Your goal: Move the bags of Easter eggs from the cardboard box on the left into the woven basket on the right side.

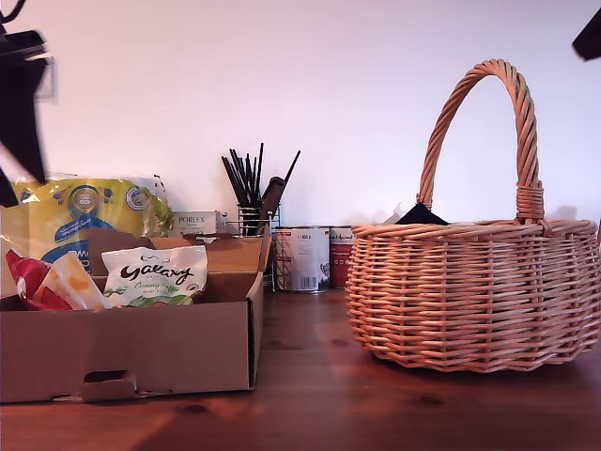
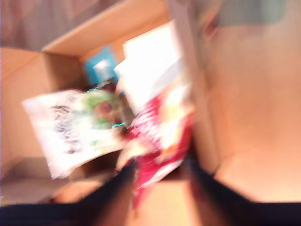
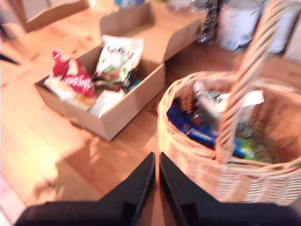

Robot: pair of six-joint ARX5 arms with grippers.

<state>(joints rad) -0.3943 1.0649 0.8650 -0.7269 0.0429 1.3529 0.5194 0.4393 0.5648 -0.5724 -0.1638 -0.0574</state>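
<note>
The box [image 1: 131, 348], at the exterior view's left, holds a white Galaxy bag [image 1: 155, 275] propped upright, its script facing out, with a red-and-cream bag [image 1: 52, 280] tilted beside it. The basket [image 1: 470, 291] holds a blue bag [image 3: 188, 126] among others. My first gripper [image 2: 160, 176] hangs spread above the box. My second gripper [image 3: 156, 162] is closed and empty beside the basket.

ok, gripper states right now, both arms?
My first gripper: open, the red-and-cream bag showing between its fingers; the blur hides any contact.
My second gripper: shut, holding nothing.
</note>
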